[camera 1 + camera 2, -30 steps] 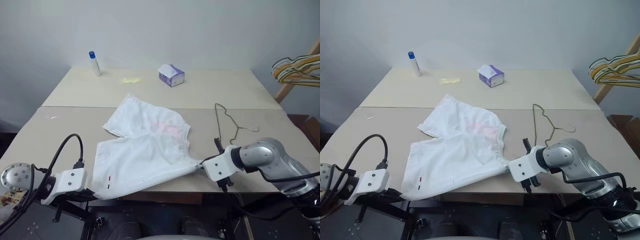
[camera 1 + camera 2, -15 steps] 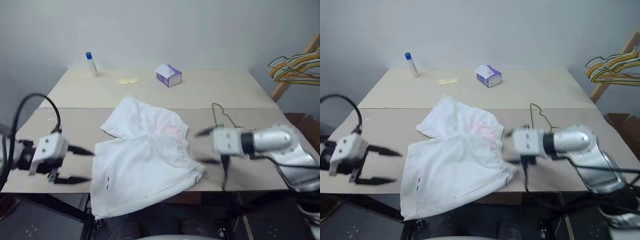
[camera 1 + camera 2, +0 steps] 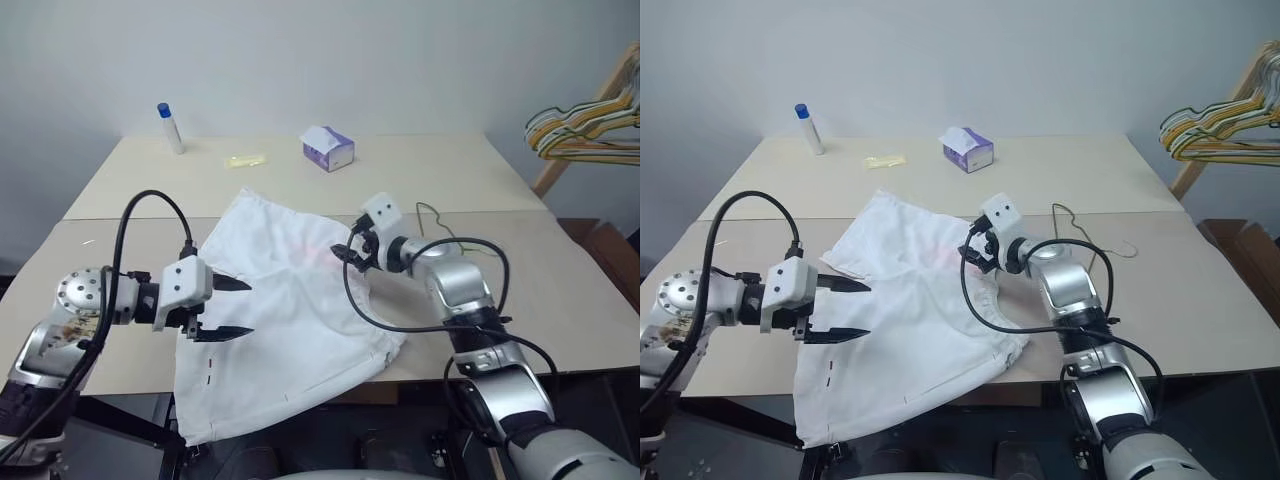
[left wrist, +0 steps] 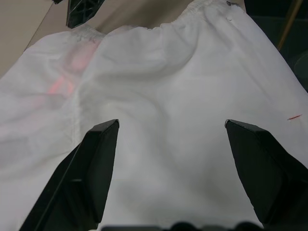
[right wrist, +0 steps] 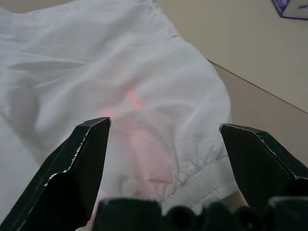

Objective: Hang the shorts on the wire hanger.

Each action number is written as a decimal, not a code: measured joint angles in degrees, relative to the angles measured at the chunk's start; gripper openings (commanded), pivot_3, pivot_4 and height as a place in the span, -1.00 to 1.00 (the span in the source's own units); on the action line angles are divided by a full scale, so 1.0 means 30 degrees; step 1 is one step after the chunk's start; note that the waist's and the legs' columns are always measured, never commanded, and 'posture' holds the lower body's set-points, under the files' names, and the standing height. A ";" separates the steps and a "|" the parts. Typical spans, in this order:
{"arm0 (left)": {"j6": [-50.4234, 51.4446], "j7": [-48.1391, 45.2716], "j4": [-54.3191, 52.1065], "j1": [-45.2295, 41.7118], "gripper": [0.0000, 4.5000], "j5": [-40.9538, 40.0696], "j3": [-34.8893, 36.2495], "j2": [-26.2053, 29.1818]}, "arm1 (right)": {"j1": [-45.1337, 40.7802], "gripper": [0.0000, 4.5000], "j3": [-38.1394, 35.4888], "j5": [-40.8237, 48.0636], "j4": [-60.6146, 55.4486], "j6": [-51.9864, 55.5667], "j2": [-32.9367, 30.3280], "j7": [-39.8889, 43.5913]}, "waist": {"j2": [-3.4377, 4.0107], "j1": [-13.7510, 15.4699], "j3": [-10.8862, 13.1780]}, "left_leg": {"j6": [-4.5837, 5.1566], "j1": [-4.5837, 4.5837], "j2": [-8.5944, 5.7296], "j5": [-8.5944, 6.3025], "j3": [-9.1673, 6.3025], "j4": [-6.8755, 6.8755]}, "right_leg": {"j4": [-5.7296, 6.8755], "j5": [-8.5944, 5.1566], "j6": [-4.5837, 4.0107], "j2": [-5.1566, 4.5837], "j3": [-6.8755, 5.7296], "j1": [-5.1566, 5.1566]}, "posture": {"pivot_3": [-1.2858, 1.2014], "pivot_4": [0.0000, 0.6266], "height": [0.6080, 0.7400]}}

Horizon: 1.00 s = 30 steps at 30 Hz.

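Observation:
The white shorts (image 3: 290, 310) lie spread on the table, one leg hanging over the front edge, with a faint pink stain near the gathered waistband (image 5: 202, 178). My left gripper (image 3: 250, 309) is open, hovering over the shorts' left part with nothing between its fingers (image 4: 98, 159). My right gripper (image 3: 352, 248) is open too, just above the waistband near the stain, its fingers (image 5: 89, 154) spread over the cloth. The thin wire hanger (image 3: 1072, 214) lies flat on the table to the right of the shorts, partly hidden behind my right arm.
At the table's (image 3: 560, 290) back stand a blue-capped bottle (image 3: 167, 125), a small yellow item (image 3: 245, 159) and a purple tissue box (image 3: 328, 150). A bunch of coloured hangers (image 3: 580, 135) hangs on a wooden stand at the far right.
Both grippers let go of the shorts' corners, opened, and swung in over the cloth. The released leg now droops over the front edge. The camera shifted slightly.

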 measured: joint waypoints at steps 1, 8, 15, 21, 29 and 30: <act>-0.0005 0.0082 -0.0033 0.0033 0.69 0.0034 -0.0041 -0.0056 | -0.0494 0.89 -0.0075 -0.0082 0.1078 -0.0390 0.0163 -0.0224 | 0.0000 -0.0032 0.0000 | 0.0000 0.0003 0.0000 0.0001 0.0000 0.0001 | 0.0001 0.0002 0.0001 0.0000 0.0002 0.0001 | 0.05 -1.00 1.00; -0.0320 0.0449 -0.0411 0.0632 0.70 0.0289 -0.0217 -0.0226 | -0.2960 0.82 -0.0260 -0.0106 0.7357 -0.2249 0.0355 0.0571 | 0.0001 -0.0337 0.0000 | 0.0002 0.0013 0.0001 0.0001 -0.0006 -0.0008 | -0.0003 0.0004 0.0004 0.0001 0.0009 0.0014 | 0.06 -1.00 1.00; -0.0362 0.0720 -0.0914 0.1451 0.70 0.0295 -0.0219 -0.0214 | -0.4398 -0.12 -0.0128 -0.0432 1.1211 -0.2643 0.0489 0.2018 | 0.0012 -0.0438 0.0007 | 0.0002 0.0025 0.0003 0.0001 -0.0010 -0.0014 | 0.0015 0.0006 0.0006 0.0003 0.0015 0.0009 | 0.08 -1.00 1.00; -0.0356 0.1158 -0.1336 0.1878 0.70 0.0302 -0.0213 -0.0212 | -0.5103 -0.98 -0.0298 -0.0703 1.2954 -0.3744 0.0557 0.1678 | 0.0014 -0.0382 0.0008 | 0.0002 0.0025 0.0001 0.0001 -0.0014 -0.0019 | 0.0008 0.0006 0.0007 0.0003 0.0016 0.0014 | 0.09 -1.00 1.00; -0.0360 0.1691 -0.1454 0.1937 0.70 0.0416 -0.0219 -0.0213 | -0.5573 -0.98 -0.1094 -0.1399 1.5194 -0.7076 0.0952 -0.2130 | 0.0018 -0.0358 0.0011 | 0.0000 0.0023 0.0001 0.0002 -0.0014 -0.0023 | 0.0007 0.0007 0.0006 0.0003 0.0015 0.0011 | 0.09 -1.00 1.00; -0.0359 0.1749 -0.1489 0.1939 0.70 0.0416 -0.0219 -0.0213 | -0.5690 -0.98 -0.1260 -0.1417 1.5371 -0.7368 0.0954 -0.2443 | 0.0019 -0.0357 0.0011 | 0.0000 0.0022 0.0001 0.0002 -0.0014 -0.0024 | 0.0004 0.0007 0.0006 0.0002 0.0016 0.0011 | 0.08 -1.00 1.00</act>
